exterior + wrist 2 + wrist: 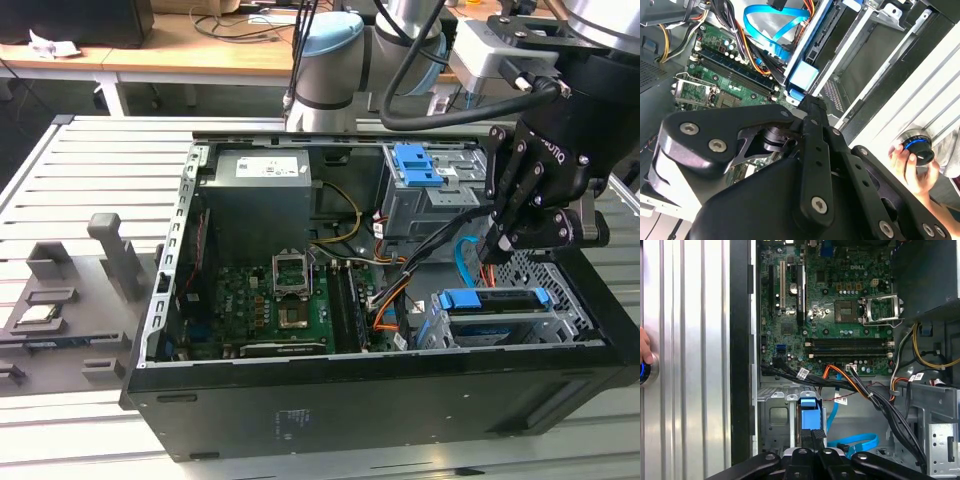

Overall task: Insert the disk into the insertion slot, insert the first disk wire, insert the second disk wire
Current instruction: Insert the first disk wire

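Observation:
The disk (495, 300), carrying a blue rail, lies in the insertion slot (552, 272), the low perforated grey cage at the case's front corner on the exterior view's right. My gripper (498, 246) hangs just above the disk's rear end with its fingers shut and nothing seen between them. In the first wrist view the gripper (812, 436) sits right over the disk's blue end (808, 412). The second disk wire (462, 262), a light-blue flat cable, loops loose beside the cage (856, 442). The first disk wire (386, 300), a red-orange bundle, runs across the case floor (842, 376).
A taller grey bay with a blue latch (420, 165) stands behind the cage. The motherboard (265, 300) and power supply (255, 195) take up the exterior view's left of the case. A person's hand (912, 165) rests on a blue-ringed knob (918, 150) outside the case wall.

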You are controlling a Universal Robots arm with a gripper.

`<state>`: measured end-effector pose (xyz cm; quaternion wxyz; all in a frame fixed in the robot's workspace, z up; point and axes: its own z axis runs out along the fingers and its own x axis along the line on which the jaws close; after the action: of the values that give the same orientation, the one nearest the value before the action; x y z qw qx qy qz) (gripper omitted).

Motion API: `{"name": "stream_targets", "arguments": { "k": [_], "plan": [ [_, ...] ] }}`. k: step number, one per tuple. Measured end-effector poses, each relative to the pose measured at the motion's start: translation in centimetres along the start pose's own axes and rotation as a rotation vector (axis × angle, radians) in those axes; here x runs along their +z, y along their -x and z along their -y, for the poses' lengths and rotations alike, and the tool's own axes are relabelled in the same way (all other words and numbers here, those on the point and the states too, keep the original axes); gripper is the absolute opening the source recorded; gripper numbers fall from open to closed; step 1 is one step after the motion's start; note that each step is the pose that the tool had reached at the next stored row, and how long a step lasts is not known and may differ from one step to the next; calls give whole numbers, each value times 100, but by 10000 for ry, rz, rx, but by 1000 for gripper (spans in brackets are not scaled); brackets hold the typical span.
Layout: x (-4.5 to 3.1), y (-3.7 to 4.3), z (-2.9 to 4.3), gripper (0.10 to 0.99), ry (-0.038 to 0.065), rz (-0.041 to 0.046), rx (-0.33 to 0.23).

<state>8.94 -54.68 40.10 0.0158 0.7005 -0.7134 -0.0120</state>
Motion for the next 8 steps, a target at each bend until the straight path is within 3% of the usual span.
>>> {"name": "stream_targets", "arguments": {
  "k": [5,8],
  "plan": [
    [3,1,29,106,0,-11,1],
    [1,9,144,106,-2,-51,2]
  ]
}}
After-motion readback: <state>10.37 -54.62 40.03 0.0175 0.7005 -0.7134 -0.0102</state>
